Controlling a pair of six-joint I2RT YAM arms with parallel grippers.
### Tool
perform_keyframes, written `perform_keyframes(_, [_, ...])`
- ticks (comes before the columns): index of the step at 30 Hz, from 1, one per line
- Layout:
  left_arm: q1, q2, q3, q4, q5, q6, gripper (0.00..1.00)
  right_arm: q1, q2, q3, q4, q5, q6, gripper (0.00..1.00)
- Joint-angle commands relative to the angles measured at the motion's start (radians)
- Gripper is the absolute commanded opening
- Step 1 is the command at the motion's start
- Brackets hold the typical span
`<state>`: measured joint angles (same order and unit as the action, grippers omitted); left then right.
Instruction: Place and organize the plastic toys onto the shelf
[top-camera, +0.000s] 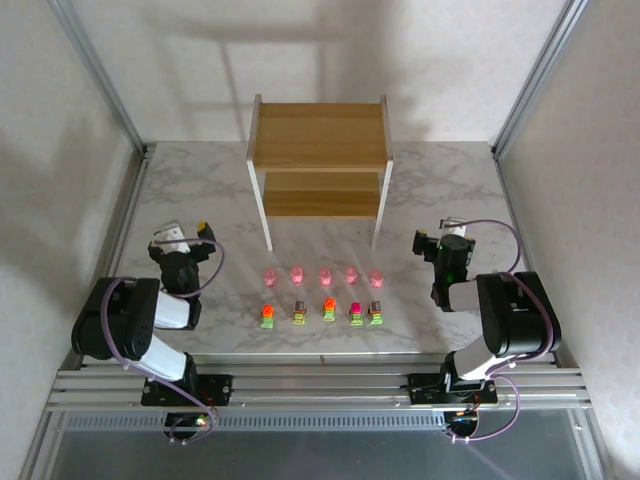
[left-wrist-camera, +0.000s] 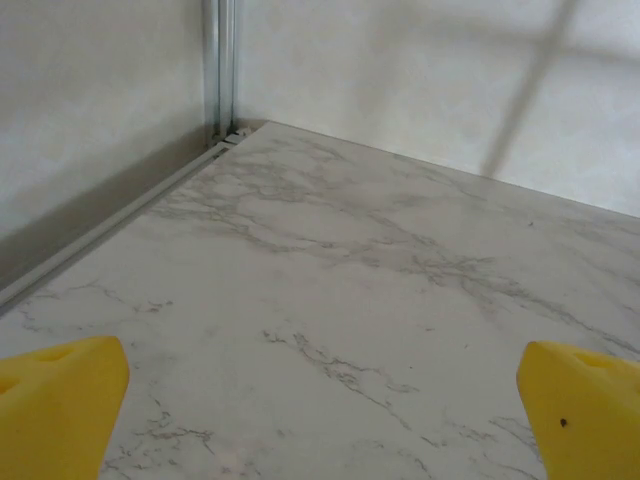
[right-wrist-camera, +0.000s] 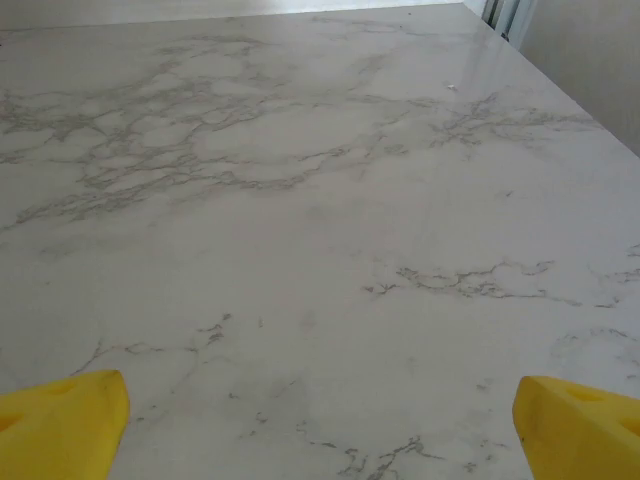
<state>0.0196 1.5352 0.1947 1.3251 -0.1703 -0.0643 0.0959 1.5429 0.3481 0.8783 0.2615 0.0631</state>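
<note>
The plastic toys stand in two short rows on the marble table near its front edge. Several translucent pink figures (top-camera: 325, 275) make the back row. Several blocky pieces with green bases (top-camera: 329, 312) make the front row. The two-tier wooden shelf (top-camera: 318, 135) stands behind them at the table's back, with both tiers bare. My left gripper (top-camera: 187, 231) rests at the left of the rows, open and holding nothing. My right gripper (top-camera: 440, 232) sits at the right, also open with nothing in it. In the left wrist view the yellow fingertips (left-wrist-camera: 60, 405) stand wide apart over bare marble. The right wrist view likewise has its yellow fingertips (right-wrist-camera: 62, 420) spread wide.
The marble table (top-camera: 190, 195) has free room on both sides of the shelf and between shelf and toys. Metal frame posts (top-camera: 95, 70) and white walls close in the left, right and back. The left wrist view faces the table's corner post (left-wrist-camera: 222, 65).
</note>
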Motion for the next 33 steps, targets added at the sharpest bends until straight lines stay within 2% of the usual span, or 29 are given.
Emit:
perform_keyframes(1, [0.008,0.008,0.016,0.008,0.029,0.001,1.00,-0.004,0.008,0.022,0.017,-0.001,-0.005,0.99])
perform_keyframes(7, [-0.033,0.007,-0.006,0.054,-0.027,0.033,1.00,-0.004,0.008,0.024,0.017,-0.001,-0.005,0.99])
perform_keyframes(12, [-0.035,0.008,-0.005,0.051,-0.031,0.034,1.00,-0.004,0.008,0.024,0.016,-0.002,-0.005,0.99])
perform_keyframes(24, [0.018,0.008,0.018,0.003,0.062,0.001,1.00,-0.007,0.008,0.026,0.013,-0.006,-0.003,0.99])
perform_keyframes(33, [0.018,0.006,0.018,0.002,0.059,0.002,1.00,-0.007,0.008,0.024,0.014,-0.006,-0.003,0.99])
